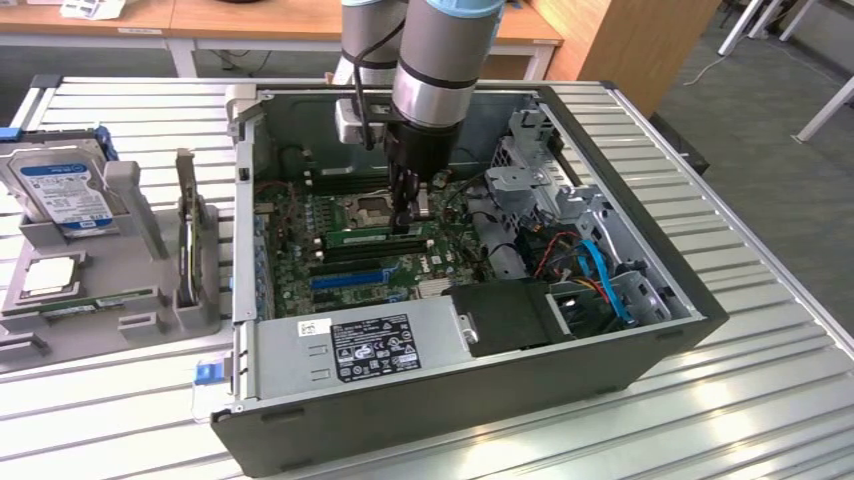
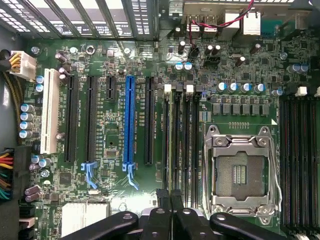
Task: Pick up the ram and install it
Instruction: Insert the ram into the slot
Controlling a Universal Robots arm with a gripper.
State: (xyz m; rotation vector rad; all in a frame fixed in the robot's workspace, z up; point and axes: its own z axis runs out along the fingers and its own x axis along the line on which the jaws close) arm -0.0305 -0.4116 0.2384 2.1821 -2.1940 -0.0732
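Slatted metal table (image 1: 761,400), widest of all. On it, an open case (image 1: 441,425) laid on its side, innards up. Down into the case from the far side, the arm (image 1: 435,60), grey and upright. Along the case's near wall, a grey power supply (image 1: 354,350) with a black label. Across the case floor, the green motherboard (image 1: 296,255).

Outside the case, at the exterior view's left, a grey holder (image 1: 140,325) on the table. At its far end, a hard drive (image 1: 60,190); at its side nearest the case, an upright card (image 1: 188,235) with a metal bracket.

On the motherboard, a bare CPU socket (image 1: 372,211). Just on its near side, a bank of dark memory slots (image 2: 186,140). Nearer again, a long blue slot (image 1: 350,281).

Seated flat along one of the memory slots, the ram (image 1: 363,238), a thin green stick just near of the socket. Directly over the ram's right end, the gripper (image 1: 412,216), clenched, black fingers (image 2: 162,201) pressed together. Touching the ram or just above it: cannot tell.
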